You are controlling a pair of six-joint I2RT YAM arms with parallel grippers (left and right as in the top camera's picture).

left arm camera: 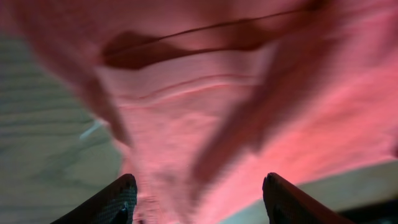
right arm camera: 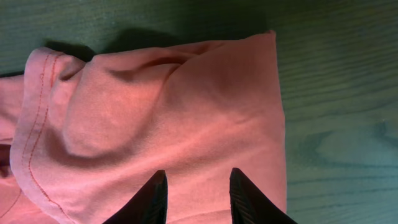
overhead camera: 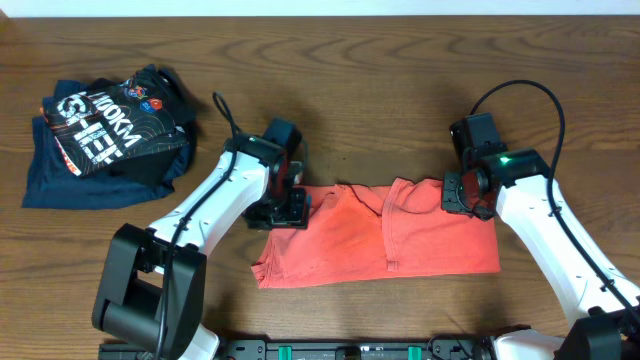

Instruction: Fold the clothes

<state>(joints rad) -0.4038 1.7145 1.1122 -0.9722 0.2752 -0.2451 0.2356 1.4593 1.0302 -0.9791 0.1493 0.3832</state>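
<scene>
One red shirt lies flat near the front middle of the brown wood table, dark clothes sit well apart at the far left, the left gripper looks spread wide over the shirt's blurry left end, and the right gripper hangs parted over its right end.
</scene>
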